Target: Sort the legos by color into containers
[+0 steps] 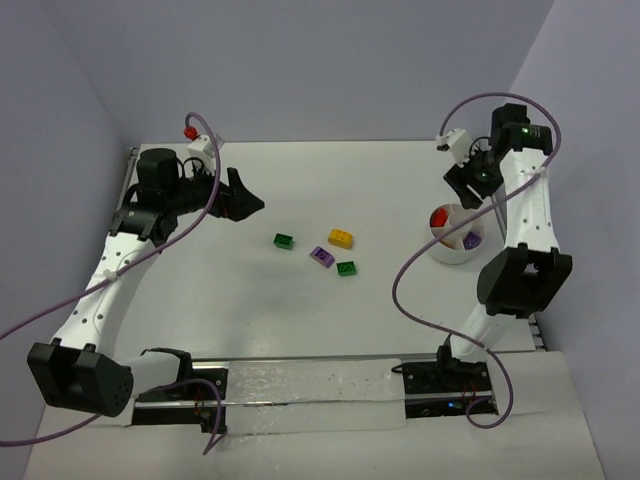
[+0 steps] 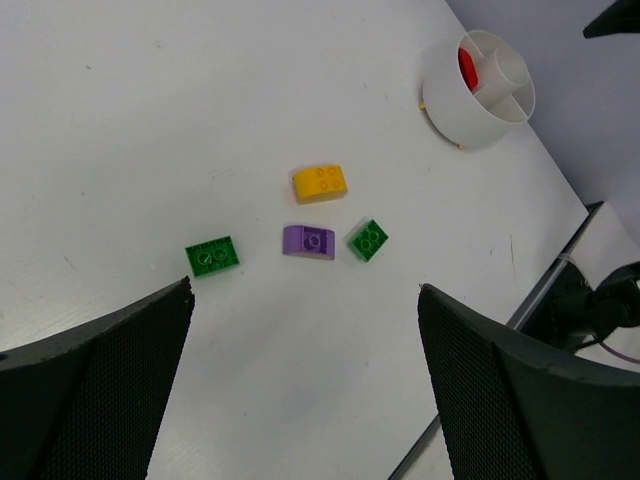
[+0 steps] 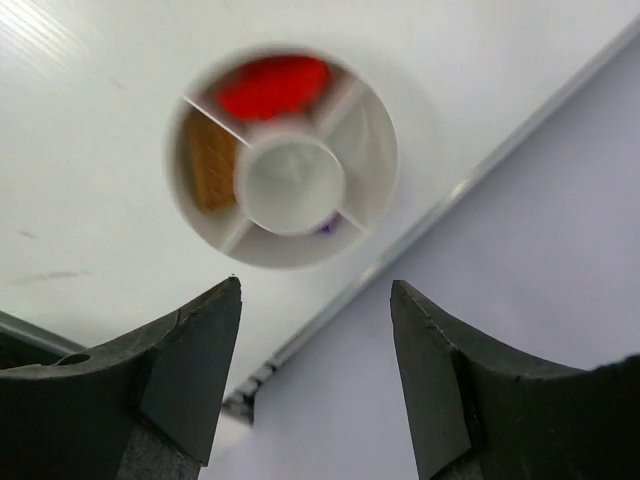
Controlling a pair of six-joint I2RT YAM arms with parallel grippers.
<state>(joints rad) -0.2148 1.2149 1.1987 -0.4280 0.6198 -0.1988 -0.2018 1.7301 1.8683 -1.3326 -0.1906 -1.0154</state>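
- Presently, yellow brick, purple brick, near green brick and far green brick lie clustered on the surface; a wide grab may knock a neighbour.
- Cup, near the right edge, holds a red piece and an orange-brown piece; narrow wedges invite a drop into the wrong colour.
- Right hand spread, empty, raised by the cup; left hand spread, empty, well apart from bricks. Both reaching together could clash.
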